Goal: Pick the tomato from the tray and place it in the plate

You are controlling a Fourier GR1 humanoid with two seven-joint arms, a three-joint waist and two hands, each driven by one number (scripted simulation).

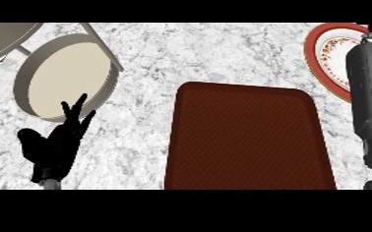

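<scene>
marble counter (218, 54), seen from above. no tomato shows on the tray (247, 137) (it may be hidden under my hand, cannot tell). my right hand (362, 64) lies over the right edge of the plate (327, 54), up and right of the tray; open or closed, i cannot tell. left hand (54, 147) rests open, fingers up, lower left, well apart. judgement: right hand is nearer the plate, so placing falls to it.

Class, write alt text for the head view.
A dark red tray lies on a marble counter with no tomato in sight. The right hand overlaps a red-rimmed plate at upper right; the open left hand rests lower left.
</scene>
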